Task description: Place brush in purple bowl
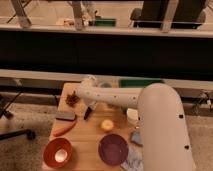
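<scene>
The purple bowl (113, 149) sits at the table's front, right of centre, with nothing in it. My gripper (89, 109) hangs down from the white arm (115, 97) over the left-middle of the table, well behind and left of the bowl. A slim dark shape right at the gripper, reaching down to the table, looks like the black brush (88, 114). I cannot tell whether it is held or lying on the table.
An orange-red bowl with a white spot inside (57, 152) stands front left. A flat grey block (65, 116) and an orange carrot-like piece (64, 130) lie left of the gripper. A dark red item (72, 99), a yellow ball (106, 125) and a white cup (132, 115) are nearby.
</scene>
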`<action>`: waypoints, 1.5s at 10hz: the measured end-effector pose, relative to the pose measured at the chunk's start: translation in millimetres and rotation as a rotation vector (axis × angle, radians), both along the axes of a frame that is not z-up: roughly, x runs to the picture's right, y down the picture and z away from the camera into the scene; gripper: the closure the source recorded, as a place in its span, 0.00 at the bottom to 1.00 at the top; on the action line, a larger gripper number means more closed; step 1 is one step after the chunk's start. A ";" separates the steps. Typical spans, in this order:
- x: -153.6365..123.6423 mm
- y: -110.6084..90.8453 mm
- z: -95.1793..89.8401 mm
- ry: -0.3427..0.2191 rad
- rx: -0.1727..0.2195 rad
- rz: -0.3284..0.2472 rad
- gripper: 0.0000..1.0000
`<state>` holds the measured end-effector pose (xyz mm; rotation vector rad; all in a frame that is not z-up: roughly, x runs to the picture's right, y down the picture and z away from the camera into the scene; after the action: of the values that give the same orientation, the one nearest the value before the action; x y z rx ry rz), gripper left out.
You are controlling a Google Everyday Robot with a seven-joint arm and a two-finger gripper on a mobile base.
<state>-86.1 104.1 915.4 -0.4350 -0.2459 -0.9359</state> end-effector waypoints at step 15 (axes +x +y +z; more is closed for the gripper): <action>7.3 -9.6 -28.4 -0.052 -0.007 0.026 1.00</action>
<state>-78.9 94.5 887.1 -0.4137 -0.3019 -0.9222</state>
